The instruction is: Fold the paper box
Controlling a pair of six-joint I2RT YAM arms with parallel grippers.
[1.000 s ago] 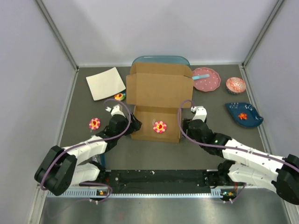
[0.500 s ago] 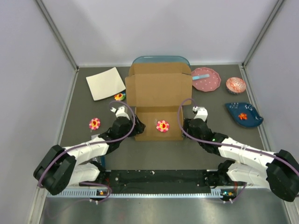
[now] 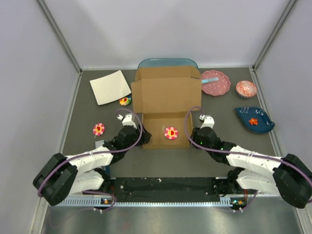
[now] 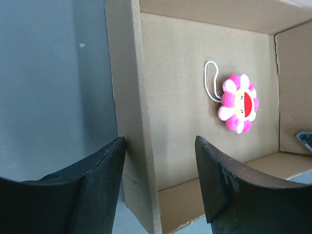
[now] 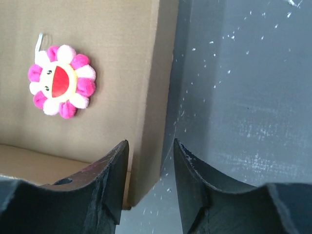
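Observation:
The paper box (image 3: 165,95) is brown cardboard in the table's middle, its lid flap open toward the back and its side walls upright. A pink flower plush (image 3: 170,132) lies on its floor; it also shows in the left wrist view (image 4: 238,103) and the right wrist view (image 5: 61,87). My left gripper (image 3: 141,138) is open, its jaws astride the box's left wall (image 4: 130,126), the outer finger close to it. My right gripper (image 3: 191,138) is open astride the right wall (image 5: 153,112), not clamping it.
A cream-white sheet (image 3: 110,87) lies at the back left. A teal tray (image 3: 167,63) sits behind the box. A pink plate (image 3: 216,83), a small patterned bowl (image 3: 245,88) and a blue dish (image 3: 254,120) stand at right. Two flower toys (image 3: 99,128) (image 3: 125,101) lie at left.
The box's base has settled flat and shifted slightly right, the plush with it. Both grippers have drawn back toward the near ends of the side walls.

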